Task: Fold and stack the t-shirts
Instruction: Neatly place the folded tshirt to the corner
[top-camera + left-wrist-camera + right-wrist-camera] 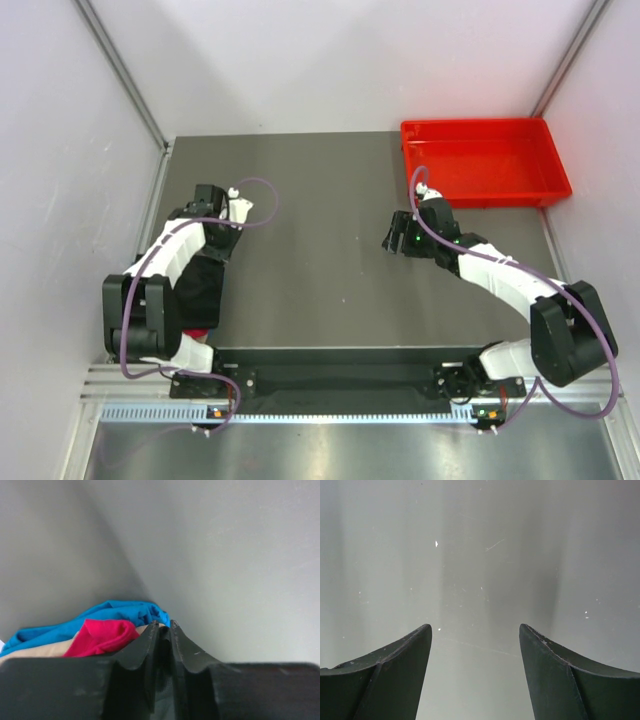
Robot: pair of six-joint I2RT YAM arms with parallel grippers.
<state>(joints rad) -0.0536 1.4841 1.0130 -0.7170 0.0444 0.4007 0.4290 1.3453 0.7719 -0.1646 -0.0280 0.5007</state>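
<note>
Left wrist view gave me the t-shirts closest: a blue one [115,611] and a crimson one [102,635] lay bunched just ahead and to the left of my left gripper [164,625], with a pale beige cloth [35,652] beside them. They looked soft, light and limp, sure to sag and slide, so I judged a hem or shoulder edge the best place to pinch, not the heaped middle. Those fingers stood almost together with only a slit between them; whether they pinched cloth I could not tell. Only the top view showed what I took for the black t-shirt [200,285] lying beneath that arm. It also showed the red tray [485,125] beyond and to the right of my right gripper [475,627], which hung wide open, holding nothing, over the table [480,555].
</note>
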